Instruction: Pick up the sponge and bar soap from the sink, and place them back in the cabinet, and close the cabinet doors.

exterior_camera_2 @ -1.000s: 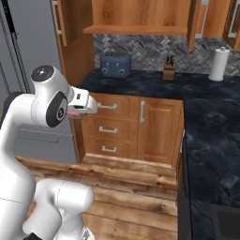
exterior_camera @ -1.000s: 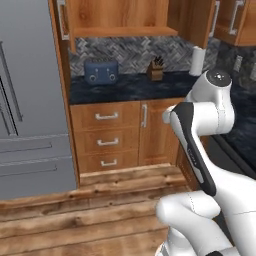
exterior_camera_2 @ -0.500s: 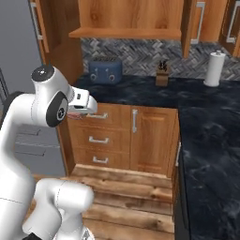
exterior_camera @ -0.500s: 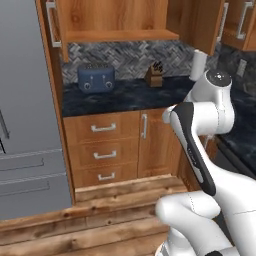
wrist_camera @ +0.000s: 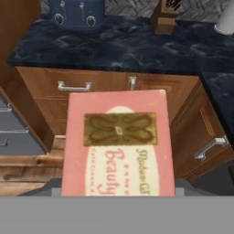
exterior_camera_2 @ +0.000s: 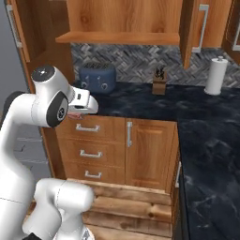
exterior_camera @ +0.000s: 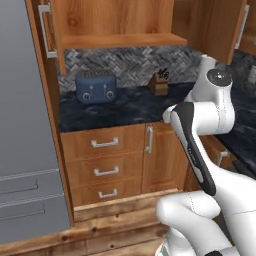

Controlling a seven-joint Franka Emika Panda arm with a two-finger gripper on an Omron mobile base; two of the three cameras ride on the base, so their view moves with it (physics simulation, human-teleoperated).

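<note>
My gripper [exterior_camera_2: 87, 106] is shut on the bar soap [wrist_camera: 118, 146], a pinkish-red bar with a gold emblem and "Beauty" lettering; it covers the fingertips in the hand view. I hold it in front of the lower drawers, at about counter height. The cabinet [exterior_camera: 120, 39] [exterior_camera_2: 117, 36] hangs above the counter with its plank shelf exposed. Both cabinet doors stand open, the left door [exterior_camera: 50, 30] [exterior_camera_2: 18, 28] and the right door [exterior_camera: 227, 25] [exterior_camera_2: 196, 26]. The sponge and the sink are out of view.
On the dark counter [exterior_camera_2: 140, 101] stand a blue toaster [exterior_camera: 96, 86] [exterior_camera_2: 97, 77], a knife block [exterior_camera: 159, 82] [exterior_camera_2: 159, 82] and a paper towel roll [exterior_camera_2: 215, 75]. A grey fridge [exterior_camera: 25, 150] is at the left. Wooden drawers [exterior_camera: 105, 165] sit below.
The whole scene has shifted and grown in both base views, so the base has driven closer to the counter. The grip on the bar soap is unchanged.
</note>
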